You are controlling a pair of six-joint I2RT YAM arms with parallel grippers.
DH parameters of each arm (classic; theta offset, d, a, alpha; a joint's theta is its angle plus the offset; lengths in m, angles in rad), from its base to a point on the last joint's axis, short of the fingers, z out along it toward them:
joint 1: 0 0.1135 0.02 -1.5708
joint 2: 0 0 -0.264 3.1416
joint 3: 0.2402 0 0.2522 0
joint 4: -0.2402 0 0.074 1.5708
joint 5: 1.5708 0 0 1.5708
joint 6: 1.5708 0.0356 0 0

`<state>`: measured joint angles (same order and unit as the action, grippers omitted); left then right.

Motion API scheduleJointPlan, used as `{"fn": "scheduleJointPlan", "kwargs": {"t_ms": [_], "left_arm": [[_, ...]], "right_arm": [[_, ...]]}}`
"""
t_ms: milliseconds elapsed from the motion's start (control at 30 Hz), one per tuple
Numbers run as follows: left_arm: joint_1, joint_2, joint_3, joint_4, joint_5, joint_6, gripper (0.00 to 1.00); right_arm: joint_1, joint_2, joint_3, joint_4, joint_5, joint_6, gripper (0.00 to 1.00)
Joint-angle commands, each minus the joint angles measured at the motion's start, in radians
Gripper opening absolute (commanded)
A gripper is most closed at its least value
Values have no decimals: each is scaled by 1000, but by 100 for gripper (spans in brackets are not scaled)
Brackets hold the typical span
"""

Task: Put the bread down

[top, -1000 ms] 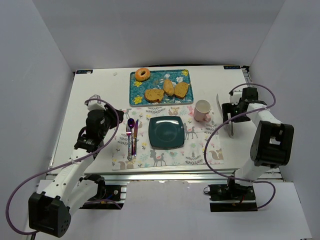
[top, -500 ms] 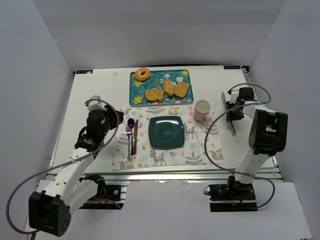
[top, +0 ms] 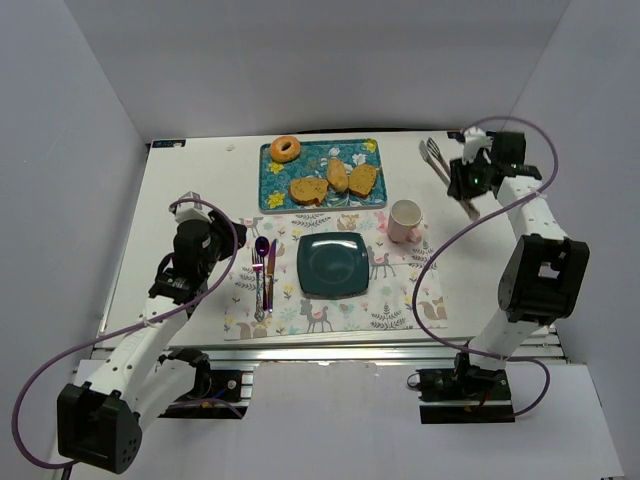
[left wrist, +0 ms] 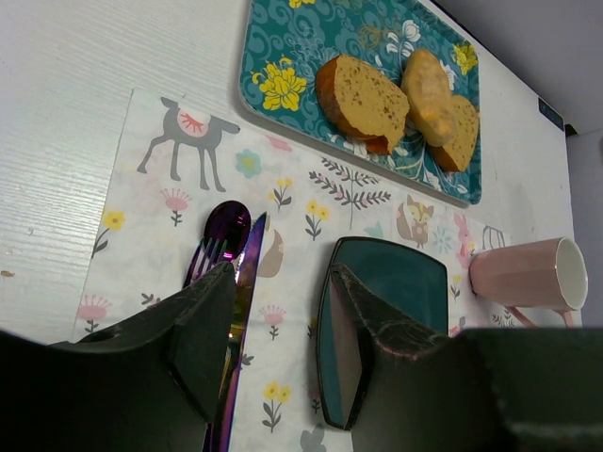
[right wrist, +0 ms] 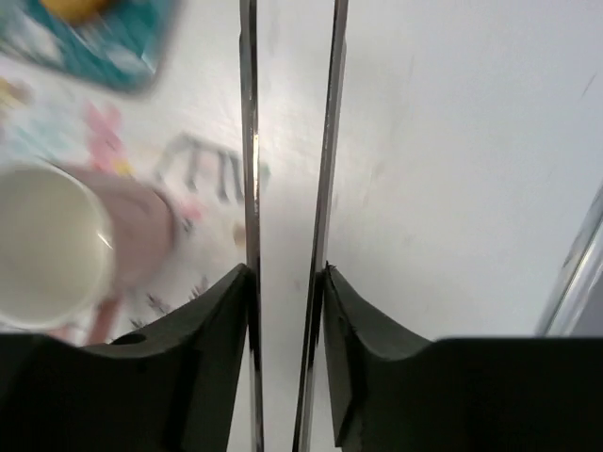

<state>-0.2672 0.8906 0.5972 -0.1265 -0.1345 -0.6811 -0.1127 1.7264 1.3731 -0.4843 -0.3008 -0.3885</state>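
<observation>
Several pieces of bread (top: 337,178) lie on a teal floral tray (top: 272,195) at the back, with a bagel (top: 285,148) at its far left corner. The left wrist view shows the bread (left wrist: 363,94) on that tray (left wrist: 283,56). A dark teal square plate (top: 333,264) sits bare on the patterned placemat (top: 400,300). My right gripper (top: 468,180) is shut on metal tongs (top: 435,155), raised at the back right; each finger presses one tong arm (right wrist: 247,141). My left gripper (top: 210,232) hangs open and holds nothing, well above the placemat's left edge.
A pink mug (top: 405,220) stands on the placemat right of the plate, to the left of the tongs. Purple cutlery (top: 264,270) lies left of the plate, just ahead of my left gripper (left wrist: 283,282). White walls close in three sides.
My right arm has lifted the tongs from the table beside the mug and swung them to the back right corner. The left arm has stayed put.
</observation>
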Motion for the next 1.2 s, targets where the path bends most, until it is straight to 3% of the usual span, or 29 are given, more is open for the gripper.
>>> {"fn": "scheduleJointPlan", "kwargs": {"t_ms": [0, 233, 367, 400, 667, 1167], "left_arm": [[5, 11, 41, 24, 15, -5, 55], [5, 10, 47, 21, 15, -5, 55], [5, -1, 42, 21, 12, -14, 55], [5, -8, 42, 22, 9, -17, 55], [5, -19, 53, -1, -4, -31, 55], [5, -19, 44, 4, -10, -72, 55]], "right_arm": [[62, -65, 161, -63, -162, -82, 43], [224, 2, 300, -80, -178, -124, 44], [258, 114, 440, -111, -207, 57, 38], [258, 133, 466, -103, -236, 165, 37], [311, 188, 408, 41, -126, 557, 39], [340, 239, 342, 59, -156, 680, 43]]}}
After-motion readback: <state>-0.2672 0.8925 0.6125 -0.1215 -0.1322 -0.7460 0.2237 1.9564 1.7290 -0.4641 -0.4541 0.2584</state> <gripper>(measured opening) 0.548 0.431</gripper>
